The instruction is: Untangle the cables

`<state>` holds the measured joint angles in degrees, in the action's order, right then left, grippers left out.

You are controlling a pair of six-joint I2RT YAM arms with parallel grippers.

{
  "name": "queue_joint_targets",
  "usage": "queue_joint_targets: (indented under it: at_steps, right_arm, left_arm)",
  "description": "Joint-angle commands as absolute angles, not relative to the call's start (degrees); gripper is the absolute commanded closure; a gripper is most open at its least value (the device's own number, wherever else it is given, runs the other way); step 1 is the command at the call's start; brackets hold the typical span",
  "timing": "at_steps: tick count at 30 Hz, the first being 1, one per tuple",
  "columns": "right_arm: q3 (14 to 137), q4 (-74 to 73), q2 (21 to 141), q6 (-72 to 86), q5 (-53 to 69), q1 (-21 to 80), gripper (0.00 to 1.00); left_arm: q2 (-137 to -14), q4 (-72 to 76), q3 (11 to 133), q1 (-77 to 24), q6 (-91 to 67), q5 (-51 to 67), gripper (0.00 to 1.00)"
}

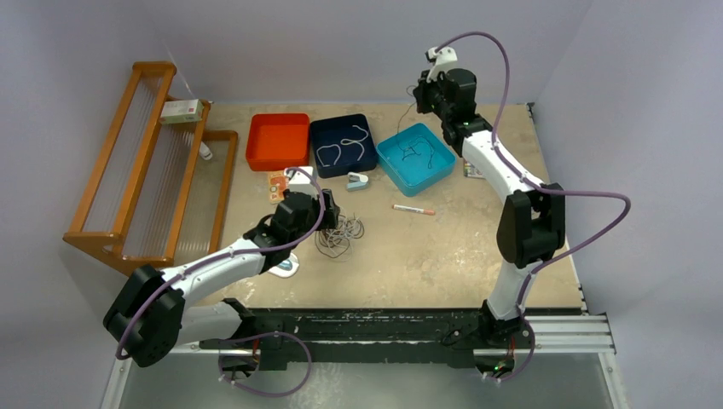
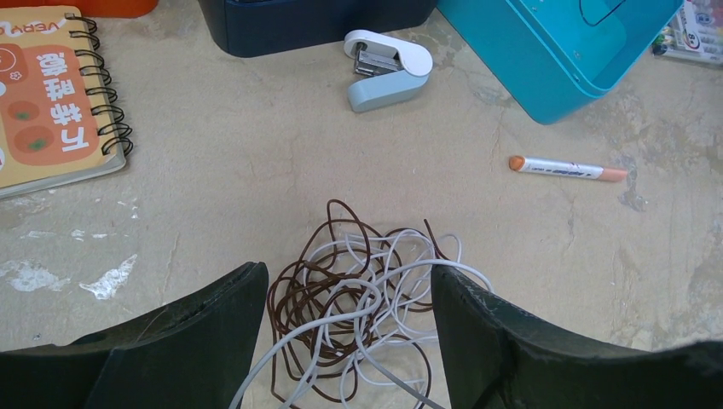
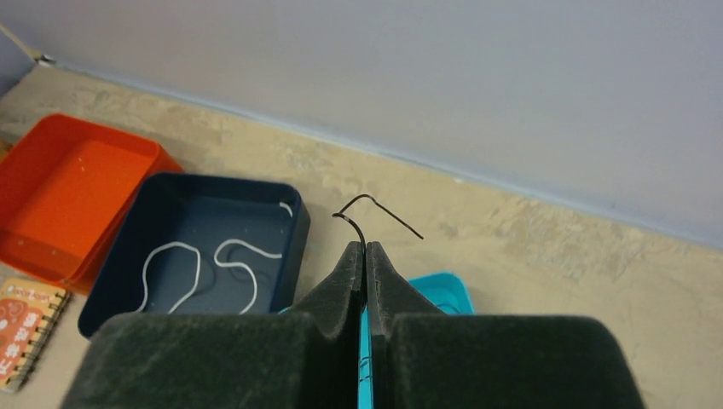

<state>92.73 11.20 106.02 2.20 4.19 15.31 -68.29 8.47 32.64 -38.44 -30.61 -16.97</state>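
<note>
From above, three trays sit along the far side: orange [image 1: 277,141], navy [image 1: 322,128] and teal [image 1: 394,173]. The right gripper [image 1: 424,95] is raised over the teal one, and bare tabletop [image 1: 443,256] lies open to the right of the single tangle of cables [image 1: 339,234]. At the left wrist, the left gripper [image 2: 349,281] stands spread astride the white and brown tangle, with one stapler [image 2: 388,68], one marker [image 2: 567,169] and one notebook [image 2: 51,94] beyond. At the right wrist, the fingers [image 3: 341,281] press together, pinching one black cable [image 3: 362,226], and white cable [image 3: 205,268] lies looped in the navy tray.

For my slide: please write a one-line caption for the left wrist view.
Open left gripper over the tangled white and brown cables, with a stapler and pen beyond.
</note>
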Motion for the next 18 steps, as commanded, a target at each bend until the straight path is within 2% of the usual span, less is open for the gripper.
queue_joint_targets:
  at_steps: [1, 18]
  right_arm:
    - [89.9, 14.3, 103.2, 4.7, 3.9, 15.1, 1.0]
    - [80.9, 14.0, 107.7, 8.3, -2.8, 15.1, 1.0]
  left_arm:
    - [-68.3, 9.9, 35.5, -38.6, -30.1, -17.3, 0.3]
    - [-69.6, 9.7, 36.8, -38.6, -30.3, -16.5, 0.3]
